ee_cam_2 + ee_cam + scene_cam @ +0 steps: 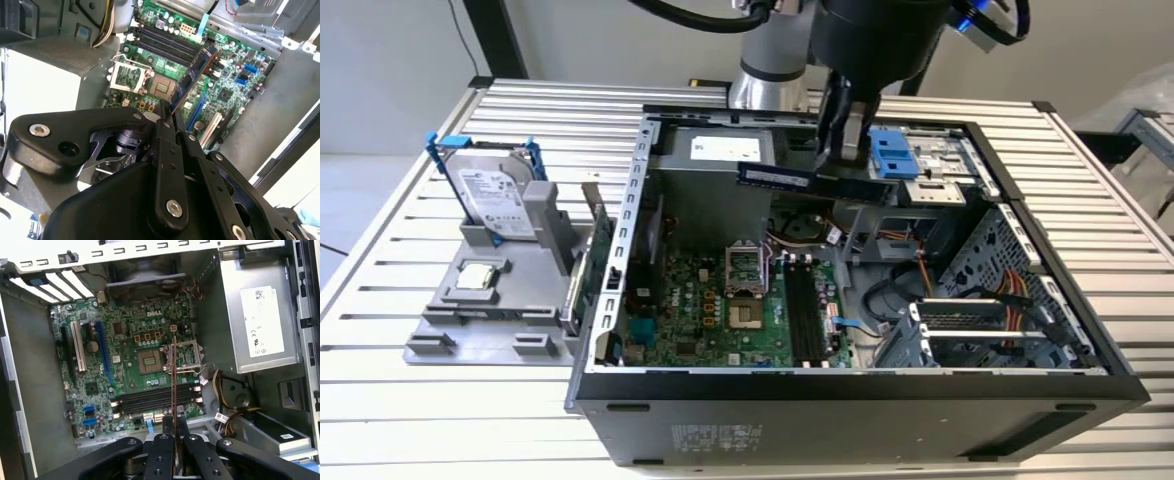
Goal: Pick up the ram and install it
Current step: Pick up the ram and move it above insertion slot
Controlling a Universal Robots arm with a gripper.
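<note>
Now | hand [834, 162] clenched on ram [781, 177] | above open case [854, 420] | cables [803, 234] near memory slots [803, 310]

An open computer case [854, 420] sits beside a hard drive [494, 195] upright in a grey holder [467, 320].

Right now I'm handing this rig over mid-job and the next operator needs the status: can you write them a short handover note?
Gripper: shut on the ram.
Position: the ram hangs in the air above the open computer case, over the motherboard.
Done: ram picked up.
Left: not yet installed; the memory slots on the motherboard look empty.
</note>
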